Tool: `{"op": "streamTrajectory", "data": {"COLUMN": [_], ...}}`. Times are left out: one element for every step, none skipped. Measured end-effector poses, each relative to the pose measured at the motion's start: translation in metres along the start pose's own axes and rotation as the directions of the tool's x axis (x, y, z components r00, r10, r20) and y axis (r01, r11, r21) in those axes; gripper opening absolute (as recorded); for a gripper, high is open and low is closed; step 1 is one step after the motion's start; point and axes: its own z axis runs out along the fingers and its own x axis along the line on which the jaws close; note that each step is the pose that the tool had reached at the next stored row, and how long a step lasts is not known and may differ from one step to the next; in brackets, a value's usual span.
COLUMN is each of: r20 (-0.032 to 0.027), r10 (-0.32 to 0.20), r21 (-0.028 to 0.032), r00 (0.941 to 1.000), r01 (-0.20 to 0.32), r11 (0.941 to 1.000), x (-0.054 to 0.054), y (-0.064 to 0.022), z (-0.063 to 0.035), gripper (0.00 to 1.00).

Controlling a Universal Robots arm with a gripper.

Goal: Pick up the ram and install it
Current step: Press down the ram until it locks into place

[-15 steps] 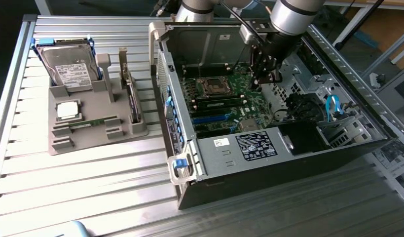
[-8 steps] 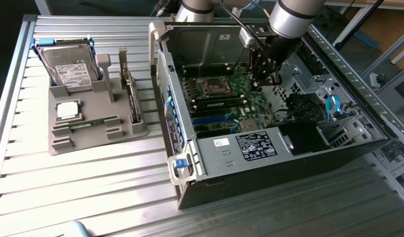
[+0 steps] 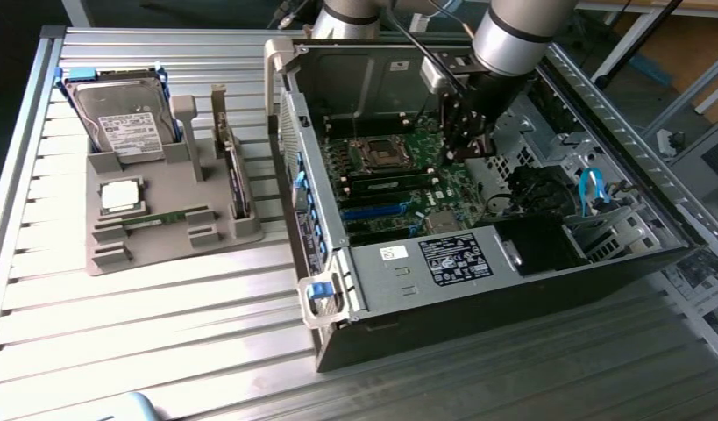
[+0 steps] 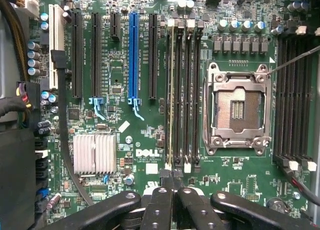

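Fingertips [image 4: 160, 206] of the claw [image 4: 173, 190] are pressed together at the end of the ram [image 4: 170, 90], which stands edge-on along its slot. I judge it needs straight, even pressure, well away from the processor socket [image 4: 239, 107].

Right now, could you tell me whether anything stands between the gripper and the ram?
No: nothing stands between the gripper, inside above the motherboard, and the ram in its slot there.

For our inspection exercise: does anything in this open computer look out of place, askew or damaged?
Nothing looks damaged, spilled or askew. The one oddity is the processor socket, which stands empty with its contact field bare.
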Motion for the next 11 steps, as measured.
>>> {"op": "streamTrajectory", "data": {"r20": [0.0000, 0.0000, 0.0000, -0.0001, -0.0001, -0.0001, -0.0001, -0.0001, -0.0001, -0.0001, -0.0001], "r10": [-0.002, -0.004, -0.006, -0.008, -0.010, -0.011, -0.013, -0.015, -0.016, -0.018, -0.020], "r21": [-0.0001, -0.0001, -0.0001, -0.0002, -0.0002, -0.0002, -0.0003, -0.0003, -0.0003, -0.0004, -0.0004], "r00": [1.0000, 1.0000, 1.0000, 1.0000, 1.0000, 0.9999, 0.9999, 0.9999, 0.9999, 0.9998, 0.9998], "r01": [0.002, 0.004, 0.006, 0.008, 0.010, 0.011, 0.013, 0.015, 0.016, 0.018, 0.020], "r11": [1.0000, 1.0000, 1.0000, 1.0000, 1.0000, 0.9999, 0.9999, 0.9999, 0.9999, 0.9998, 0.9998], "x": [0.0002, 0.0004, 0.0005, 0.0007, 0.0009, 0.0010, 0.0012, 0.0013, 0.0013, 0.0013, 0.0013], "y": [0.0004, 0.0006, 0.0007, 0.0008, 0.0009, 0.0011, 0.0014, 0.0020, 0.0029, 0.0039, 0.0049], "z": [0.0009, 0.0018, 0.0026, 0.0035, 0.0043, 0.0052, 0.0061, 0.0072, 0.0081, 0.0091, 0.0101], "gripper": [0.11, 0.11, 0.11, 0.11, 0.11, 0.11, 0.11, 0.11, 0.11, 0.11, 0.11]}}
